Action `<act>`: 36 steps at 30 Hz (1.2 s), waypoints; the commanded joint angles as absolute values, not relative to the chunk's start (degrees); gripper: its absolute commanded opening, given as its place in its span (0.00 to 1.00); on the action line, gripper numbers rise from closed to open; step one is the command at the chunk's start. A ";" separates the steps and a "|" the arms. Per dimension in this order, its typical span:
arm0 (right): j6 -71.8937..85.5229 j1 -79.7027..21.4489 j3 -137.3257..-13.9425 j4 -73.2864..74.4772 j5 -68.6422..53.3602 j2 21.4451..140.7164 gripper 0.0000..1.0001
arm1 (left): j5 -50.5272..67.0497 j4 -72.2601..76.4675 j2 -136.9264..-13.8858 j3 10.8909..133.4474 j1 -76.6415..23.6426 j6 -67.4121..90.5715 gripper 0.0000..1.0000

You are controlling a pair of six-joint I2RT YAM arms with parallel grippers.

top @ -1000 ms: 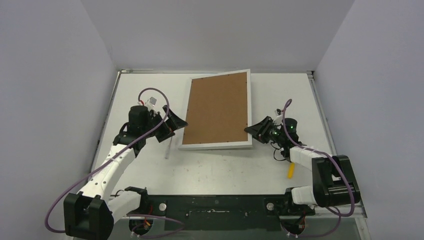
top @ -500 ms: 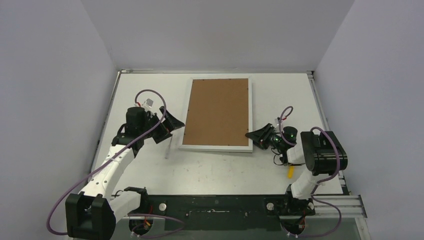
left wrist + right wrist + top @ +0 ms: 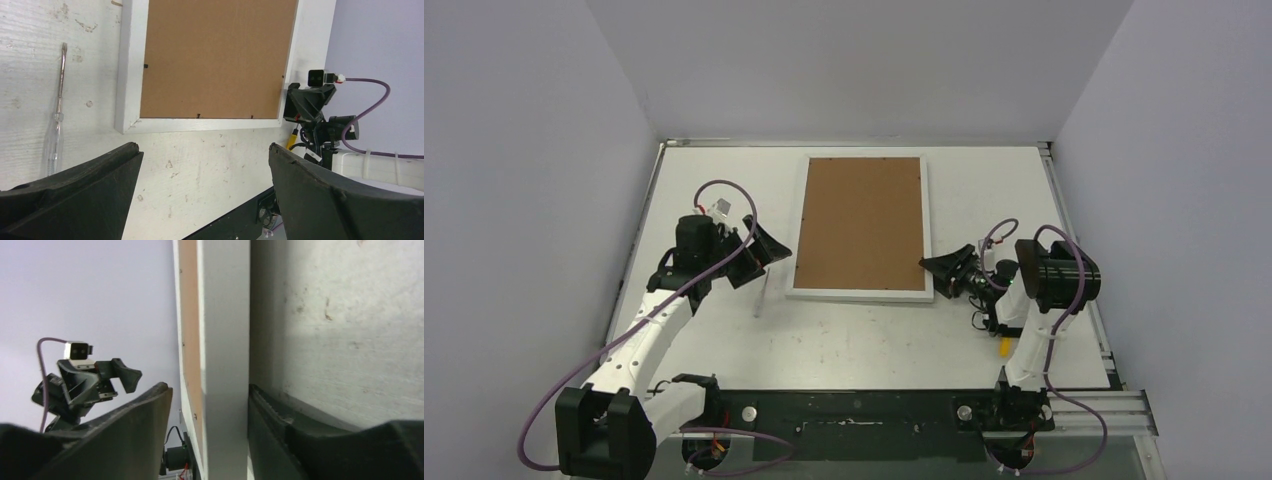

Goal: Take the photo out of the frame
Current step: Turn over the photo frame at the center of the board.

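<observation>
The frame lies face down on the table, its brown backing board up. The photo is hidden under that board. My right gripper is at the frame's near right corner. In the right wrist view the frame's white edge stands between the jaws of that gripper: one finger is apart from the board side, the other lies close along the outer edge. My left gripper hovers wide open just left of the near left corner, with nothing between the jaws of the gripper.
A clear-handled screwdriver lies left of the frame, under my left gripper, and shows again as the screwdriver in the left wrist view. A yellow-handled tool lies near the right arm. Walls close in the table on three sides.
The frame went from lifted and skewed to lying flat and square on the table. My right gripper's jaws widened off the frame edge and the arm folded in. The left arm hardly moved.
</observation>
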State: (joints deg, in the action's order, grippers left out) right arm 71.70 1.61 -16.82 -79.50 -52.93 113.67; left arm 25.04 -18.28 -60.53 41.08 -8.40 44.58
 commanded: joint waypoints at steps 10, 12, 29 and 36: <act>47.81 4.49 -21.52 -44.58 -45.03 97.92 0.78 | 19.03 -21.40 -59.24 43.67 -7.99 40.90 0.97; 41.39 4.23 -23.66 -32.65 -40.83 93.11 0.80 | 18.02 -22.09 -59.15 43.81 -8.08 40.27 0.97; 25.43 -5.60 -34.57 1.68 -14.04 75.01 0.95 | -7.37 -27.17 -63.44 44.81 -16.36 36.22 0.86; 23.48 -6.99 -38.07 7.59 -8.26 71.15 0.92 | -15.84 -27.62 -68.21 44.38 -21.56 37.54 0.80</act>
State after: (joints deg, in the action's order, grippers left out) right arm 26.09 -6.31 -34.24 3.66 -13.76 73.60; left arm -8.58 -27.20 -66.76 42.52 -20.03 37.65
